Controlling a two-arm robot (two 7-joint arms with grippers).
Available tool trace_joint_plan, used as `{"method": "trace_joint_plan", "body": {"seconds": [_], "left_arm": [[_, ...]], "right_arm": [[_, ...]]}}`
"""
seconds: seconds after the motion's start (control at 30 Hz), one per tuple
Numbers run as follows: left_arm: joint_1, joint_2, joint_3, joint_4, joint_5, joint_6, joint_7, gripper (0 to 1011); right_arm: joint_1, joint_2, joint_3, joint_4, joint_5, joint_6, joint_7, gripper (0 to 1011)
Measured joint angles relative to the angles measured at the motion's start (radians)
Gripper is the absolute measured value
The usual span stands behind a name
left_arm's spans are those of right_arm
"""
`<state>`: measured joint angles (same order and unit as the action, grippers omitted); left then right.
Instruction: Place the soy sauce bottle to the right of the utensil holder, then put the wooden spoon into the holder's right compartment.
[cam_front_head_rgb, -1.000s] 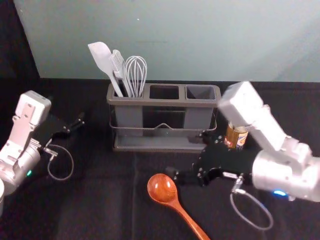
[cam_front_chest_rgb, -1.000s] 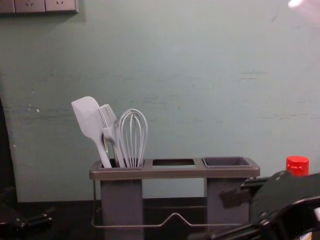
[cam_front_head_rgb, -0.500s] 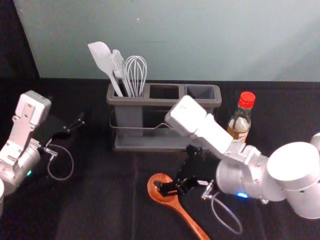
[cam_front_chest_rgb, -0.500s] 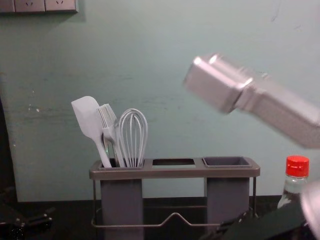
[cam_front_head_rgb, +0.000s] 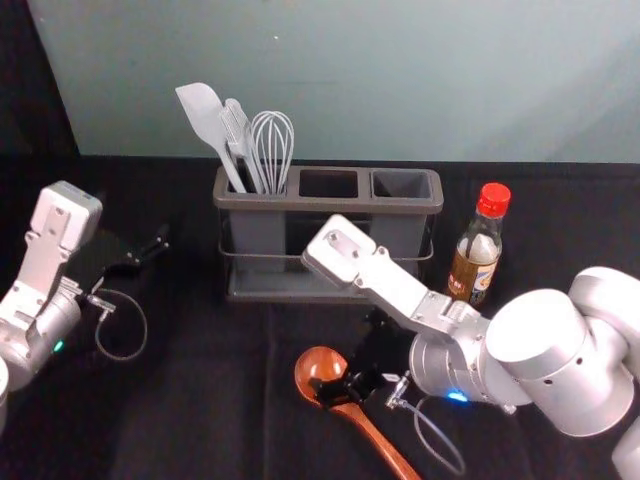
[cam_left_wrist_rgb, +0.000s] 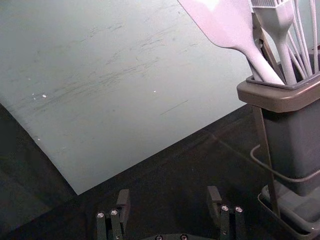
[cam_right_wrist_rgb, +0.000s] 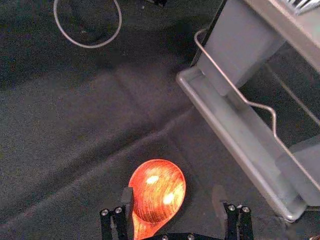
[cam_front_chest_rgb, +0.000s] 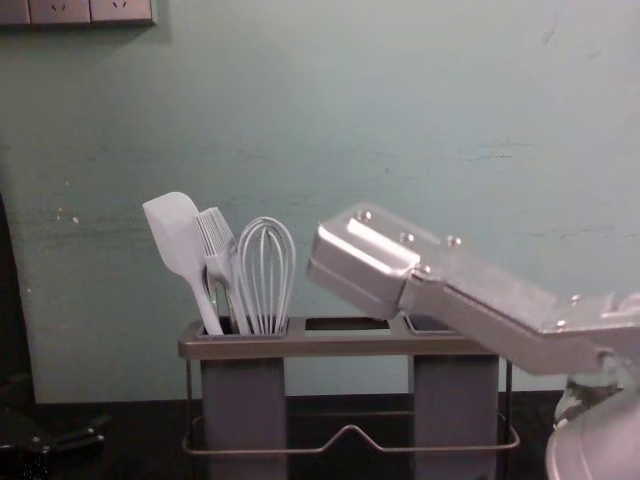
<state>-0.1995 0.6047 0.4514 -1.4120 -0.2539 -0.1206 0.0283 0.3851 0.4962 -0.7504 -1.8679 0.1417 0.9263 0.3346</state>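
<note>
1. Wooden spoon (cam_front_head_rgb: 376, 437): bottom centre of the head view, bowl up-frame, handle running down toward the lower right, lying on the dark-covered counter (cam_front_head_rgb: 200, 420).
2. Right gripper (cam_front_head_rgb: 347, 353): just below centre of the head view, low over the spoon's bowl; its jaws are apart, the bowl between them. Whether either touches it, I cannot tell.
3. Left gripper (cam_front_head_rgb: 142, 226): left side of the frame, well apart from the spoon, jaws apart.
4. Soy sauce bottle (cam_front_head_rgb: 475, 262): right of centre, upright, red-capped, just beside the utensil holder's (cam_front_head_rgb: 300, 203) right end.
5. Holder: upper centre; spatula (cam_front_head_rgb: 205, 115), brush (cam_front_head_rgb: 238, 130) and whisk (cam_front_head_rgb: 272, 150) stand in its left compartment.
</note>
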Motion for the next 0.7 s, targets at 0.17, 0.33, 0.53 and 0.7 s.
{"method": "trace_joint_plan", "body": {"seconds": [0.17, 0.33, 0.53, 0.7], "left_arm": [[0.0, 0.0, 0.0, 0.0, 0.0, 0.0, 0.0, 1005], [0.0, 0.0, 0.0, 0.0, 0.0, 0.0, 0.0, 1005], [0.0, 0.0, 0.0, 0.0, 0.0, 0.0, 0.0, 1005], [0.0, 0.0, 0.0, 0.0, 0.0, 0.0, 0.0, 1005]], "right_arm": [[0.001, -0.022, -0.001, 0.03, -0.005, 0.017, 0.012, 1003], [0.001, -0.038, 0.005, 0.044, -0.007, 0.03, 0.022, 1003], [-0.01, -0.058, 0.02, 0.055, -0.008, 0.047, 0.028, 1003], [-0.025, -0.078, 0.038, 0.059, -0.011, 0.07, 0.026, 1002]]}}
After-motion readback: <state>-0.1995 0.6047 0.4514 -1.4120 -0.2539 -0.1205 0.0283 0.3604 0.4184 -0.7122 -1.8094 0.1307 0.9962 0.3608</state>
